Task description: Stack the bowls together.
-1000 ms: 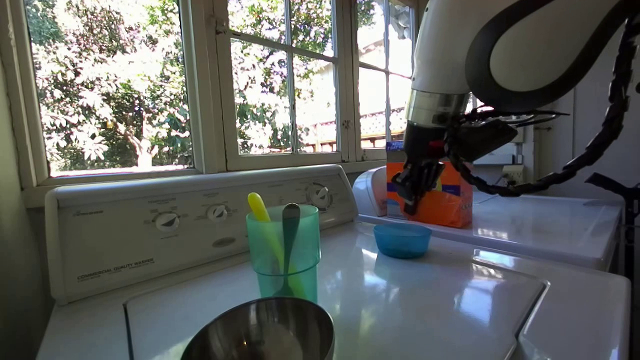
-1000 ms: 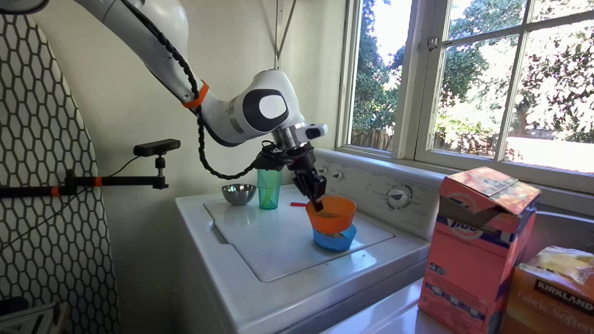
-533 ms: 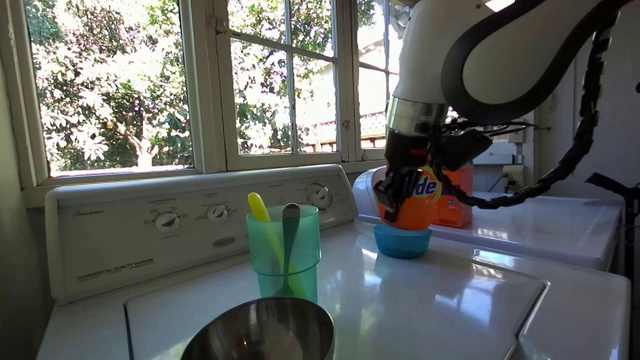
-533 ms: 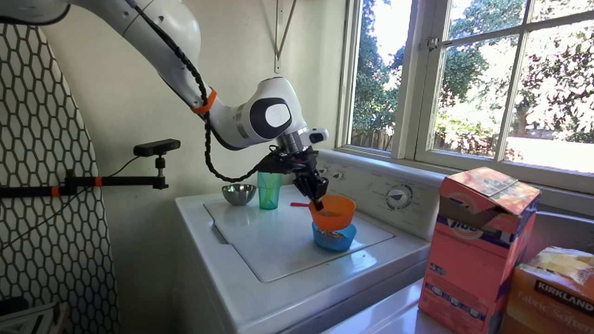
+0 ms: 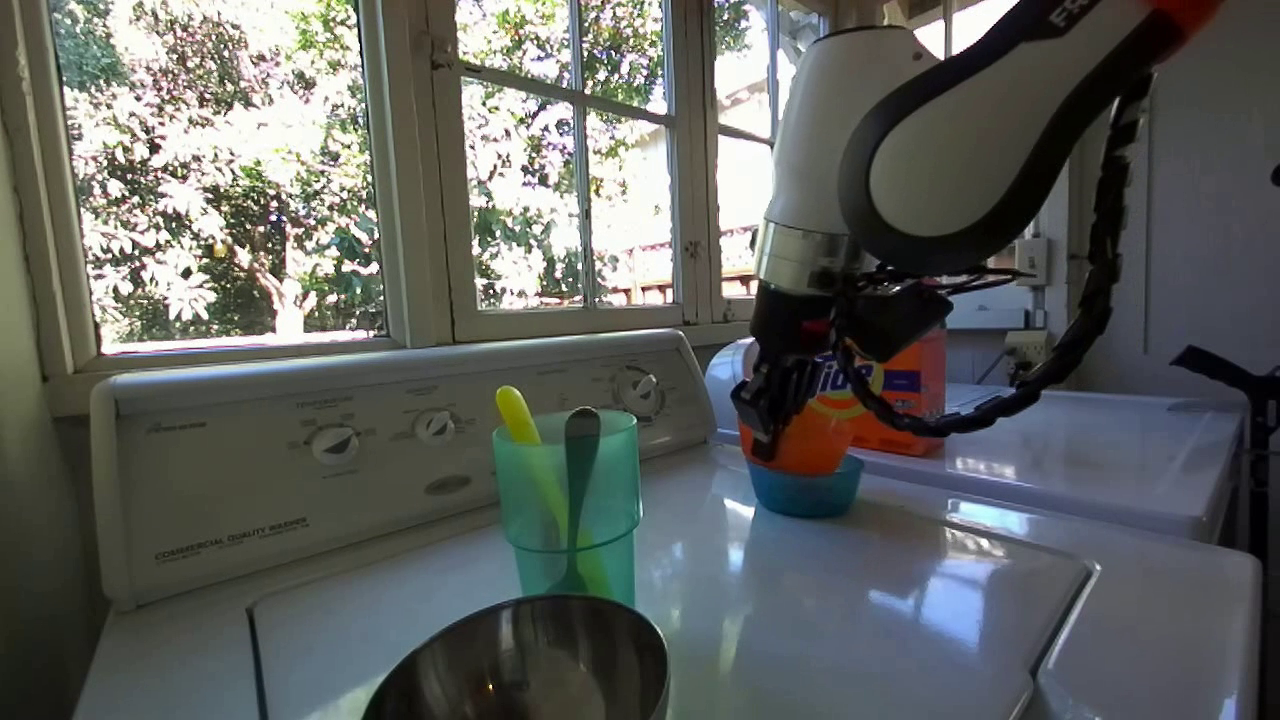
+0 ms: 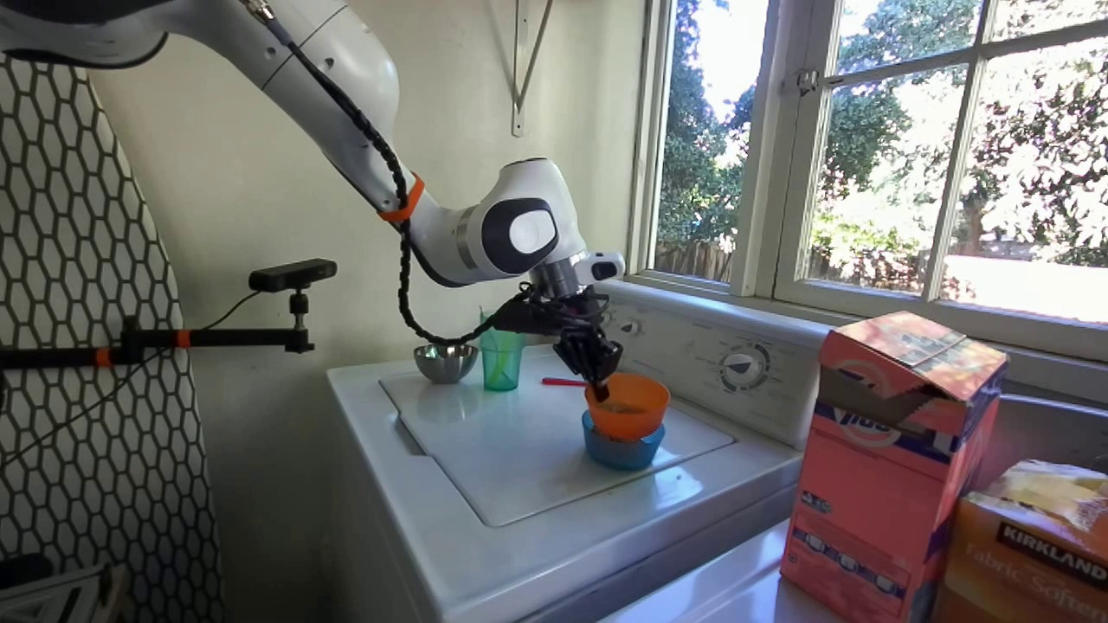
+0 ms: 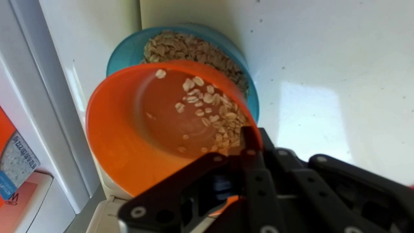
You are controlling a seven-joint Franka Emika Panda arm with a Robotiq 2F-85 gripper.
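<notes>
In an exterior view the washer (image 6: 519, 450) lies lower centre, window (image 6: 795, 173) upper right; your gripper (image 6: 599, 391) points down, pinching the orange bowl (image 6: 636, 417).

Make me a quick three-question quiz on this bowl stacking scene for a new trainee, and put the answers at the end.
1. Multiple choice. Where does the pincer grip the orange bowl?
A) at its base
B) at its rim
C) by a handle

2. True or false. The orange bowl is empty.

3. Short answer. Which bowl is below the orange one, and which stands apart from that pair?

Key
1: B, at its rim.
2: False; pale flakes lie inside it.
3: The blue bowl is below; the metal bowl stands apart, near the green cup.
</notes>
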